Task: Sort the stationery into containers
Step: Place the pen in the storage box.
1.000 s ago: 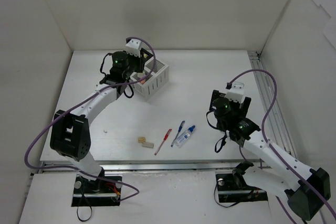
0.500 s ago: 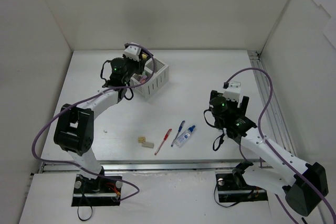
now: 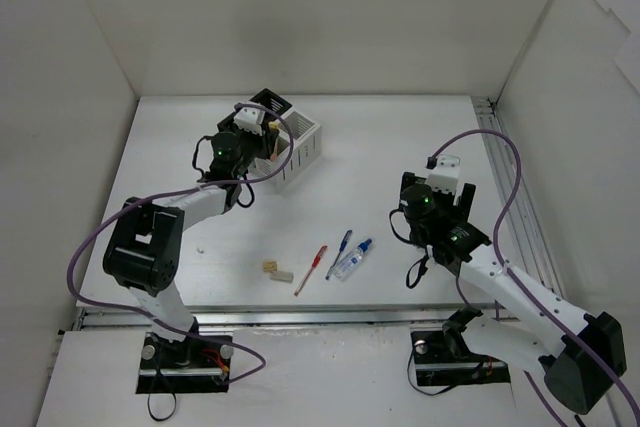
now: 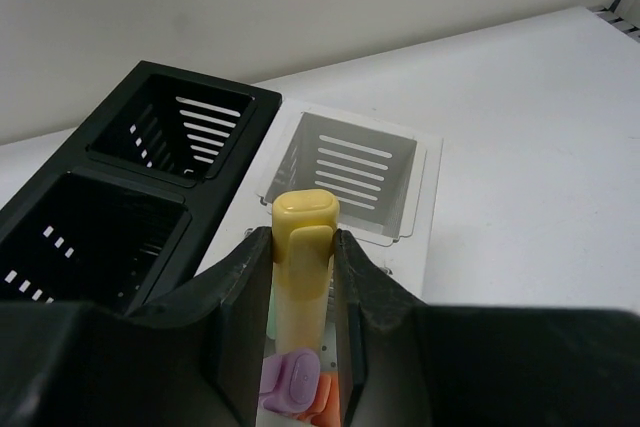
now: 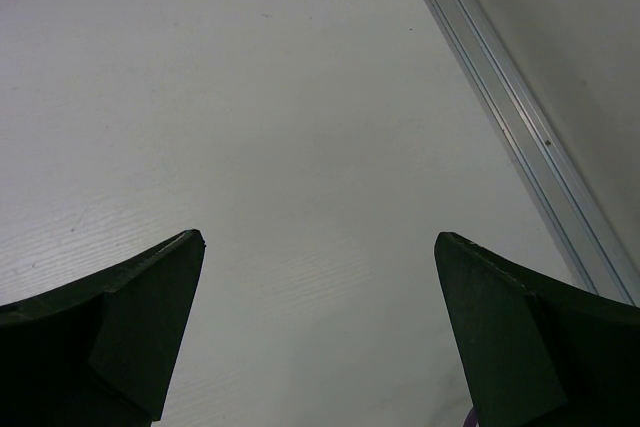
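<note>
My left gripper (image 4: 303,237) is shut on a yellow marker (image 4: 303,277), held upright over the near compartment of the white container (image 4: 410,187). A light purple marker cap (image 4: 292,379) and an orange one (image 4: 328,402) show in that compartment below. The black container (image 4: 120,197) stands beside it on the left. In the top view the left gripper (image 3: 262,142) hangs at the white container (image 3: 303,150). A red pen (image 3: 311,269), a blue pen (image 3: 340,250), a clear bottle (image 3: 351,261) and two beige erasers (image 3: 277,270) lie near the front. My right gripper (image 5: 320,237) is open over bare table.
A metal rail (image 5: 520,117) runs along the table's right edge, close to the right gripper (image 3: 438,192). A tiny white scrap (image 3: 201,245) lies at the left. White walls close in the table at the back and both sides.
The left gripper has come down towards the white container, so the black container now shows behind it. The right arm moved slightly left, then held still.
</note>
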